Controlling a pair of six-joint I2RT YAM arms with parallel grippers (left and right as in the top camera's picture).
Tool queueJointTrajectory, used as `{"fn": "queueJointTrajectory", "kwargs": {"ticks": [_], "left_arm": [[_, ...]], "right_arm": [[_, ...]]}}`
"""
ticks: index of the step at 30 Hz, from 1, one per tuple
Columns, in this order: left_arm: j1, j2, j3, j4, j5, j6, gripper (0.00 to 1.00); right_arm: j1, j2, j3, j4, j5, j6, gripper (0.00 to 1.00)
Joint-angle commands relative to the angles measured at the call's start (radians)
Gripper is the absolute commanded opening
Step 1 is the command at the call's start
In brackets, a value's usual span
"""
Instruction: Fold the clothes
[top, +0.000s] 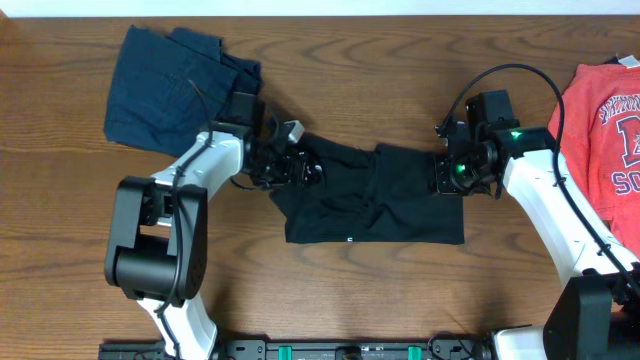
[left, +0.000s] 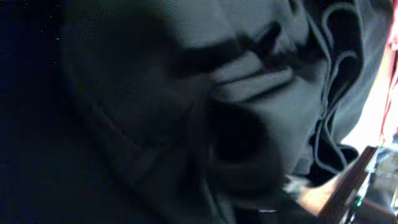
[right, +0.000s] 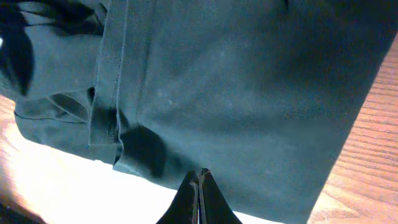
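Black T-shirt (top: 375, 195) lies mid-tabletop (top: 400, 80), right tool (top: 445, 175) looks shut above its right edge, left tool (top: 300, 168) buried in bunched cloth, grip can't tell; left alone shd move the cloth next, right staying still.

Plain black shirt (top: 375, 195) with a small white tag (top: 348, 240). Navy garment (top: 165, 85), plain too. Coral-red shirt (top: 605, 130) with white and dark-blue letters. Brown table (top: 400, 60) with wood grain. Left arm (top: 200, 162) and right arm (top: 540, 195) white with black joints; small green light (top: 515, 135) on the right one.
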Motion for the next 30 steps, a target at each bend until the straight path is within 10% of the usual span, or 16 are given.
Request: {"fn": "queueJointTrajectory", "kwargs": {"ticks": [1, 4, 17, 30], "left_arm": [[-0.018, 0.020, -0.005, -0.011, 0.027, 0.011, 0.19], [-0.008, 0.007, 0.010, -0.069, 0.009, -0.002, 0.06], [-0.102, -0.214, 0.324, -0.504, -0.389, -0.030, 0.06], [-0.385, -0.173, 0.418, -0.481, -0.548, -0.121, 0.06]], "right_arm": [[-0.004, -0.006, 0.009, -0.002, 0.000, 0.011, 0.01], [-0.004, -0.006, 0.009, -0.005, 0.000, 0.011, 0.01], [-0.005, -0.006, 0.009, 0.017, 0.034, 0.008, 0.01], [-0.022, -0.006, 0.009, 0.006, 0.097, 0.009, 0.02]]}}
